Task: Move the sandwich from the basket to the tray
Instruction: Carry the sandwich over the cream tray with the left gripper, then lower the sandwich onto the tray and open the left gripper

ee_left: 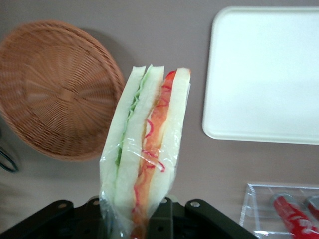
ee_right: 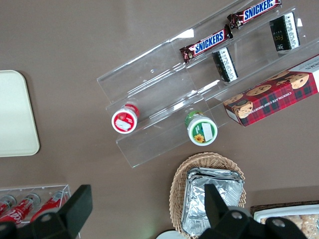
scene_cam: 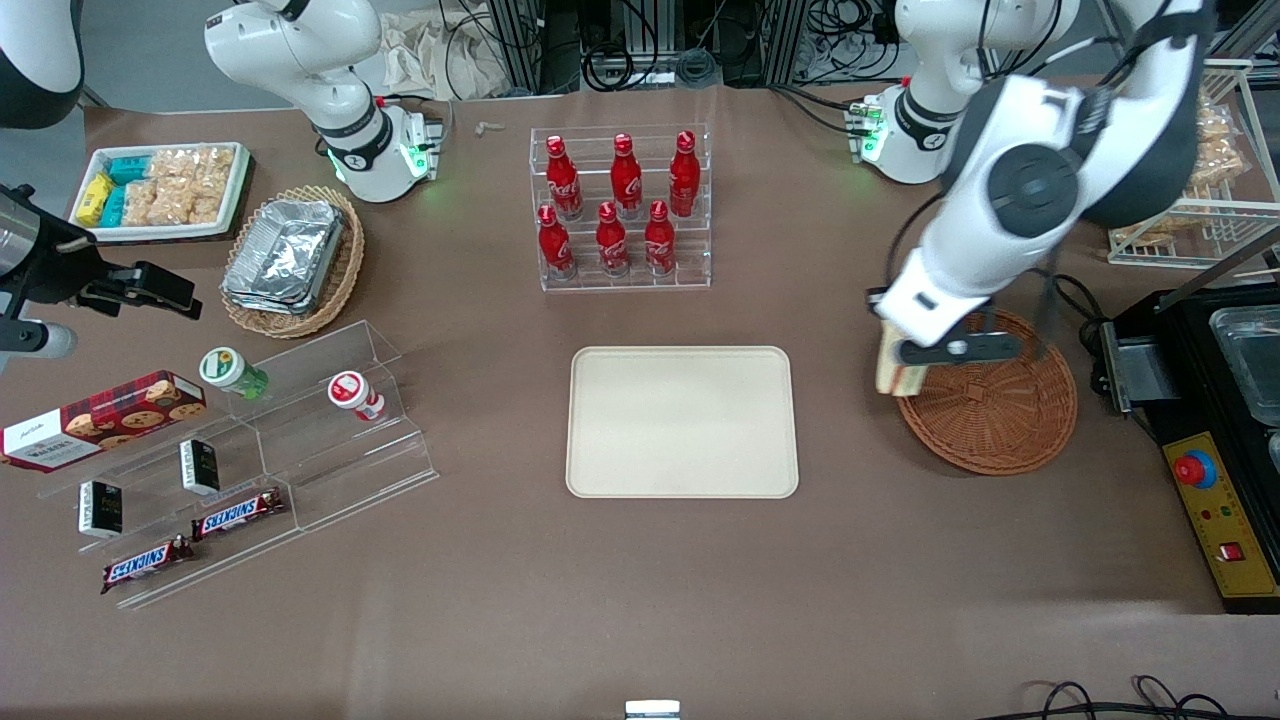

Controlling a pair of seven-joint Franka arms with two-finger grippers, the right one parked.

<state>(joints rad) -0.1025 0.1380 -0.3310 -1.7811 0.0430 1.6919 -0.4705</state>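
Observation:
My left gripper (scene_cam: 905, 368) is shut on the sandwich (scene_cam: 889, 366), a plastic-wrapped wedge of white bread with green and red-orange filling (ee_left: 147, 149). It hangs in the air over the rim of the reddish-brown woven basket (scene_cam: 1000, 410), on the side facing the tray. The basket (ee_left: 55, 89) holds nothing. The cream-beige tray (scene_cam: 682, 421) lies flat in the middle of the table, apart from the basket, with nothing on it. In the left wrist view the tray (ee_left: 264, 74) and the basket flank the sandwich, and the black fingers (ee_left: 159, 221) press its lower end.
A clear rack of red bottles (scene_cam: 620, 210) stands farther from the front camera than the tray. Toward the parked arm's end are a tan basket of foil trays (scene_cam: 290, 262), a snack tray (scene_cam: 165, 190) and a clear stepped shelf (scene_cam: 240, 460). A black machine (scene_cam: 1215, 400) sits beside the basket.

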